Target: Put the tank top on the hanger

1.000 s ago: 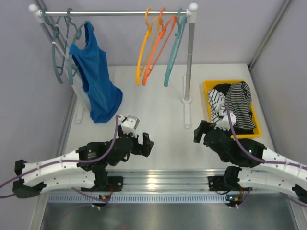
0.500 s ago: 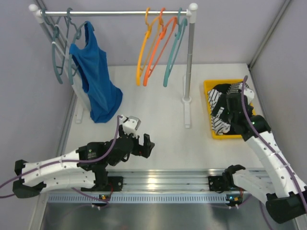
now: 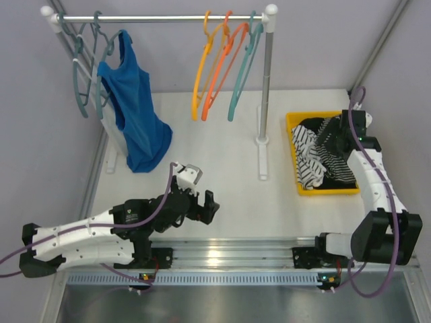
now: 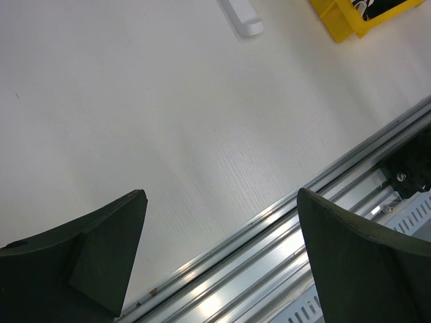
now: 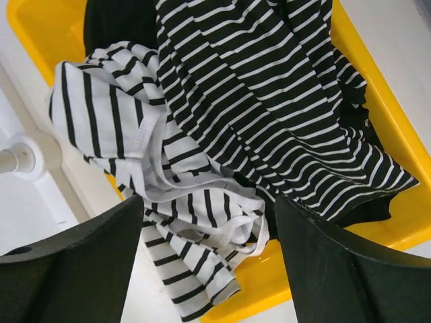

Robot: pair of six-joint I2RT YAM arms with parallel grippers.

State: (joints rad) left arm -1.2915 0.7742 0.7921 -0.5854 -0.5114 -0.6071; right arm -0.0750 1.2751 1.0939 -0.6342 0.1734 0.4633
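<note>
Currently I have the right gripper [image 3: 330, 138] over the yellow bin [image 3: 330, 190] at the table's right edge. Its fingers are apart and clamp nothing. In the right wrist view the gripper [image 5: 209, 202] hangs above the clothes.

1. Task item: the tank top [image 3: 306, 158], white with bold black stripes, lies crumpled in the bin's rack-side half. In the wrist view the tank top [image 5: 108, 114] reaches over the bin's rim [image 5: 40, 33] at one end.
2. Neighbour: the finely striped dark garment [image 5: 269, 87] touches it and fills the other half.
3. Clearance right: the bin sits near the right wall. A narrow strip of bare table [image 3: 215, 155] separates it from the rack foot [image 3: 262, 161].
4. Target: the amber hanger [image 3: 197, 81] hangs on the rail [image 3: 161, 18], leftmost of a group with the redder orange hanger [image 3: 219, 74] and a teal hanger [image 3: 241, 81], close to the right post [image 3: 267, 74]. Bare rail runs between it and the blue tank top [image 3: 135, 114].
5. Left gripper [image 3: 202, 202]: fingers spread wide and empty, well above bare table beside the aluminium track [image 4: 269, 249] at the near edge. Open tabletop lies between it and the rack.

Any lettering on the hardware is too small for me to read.
</note>
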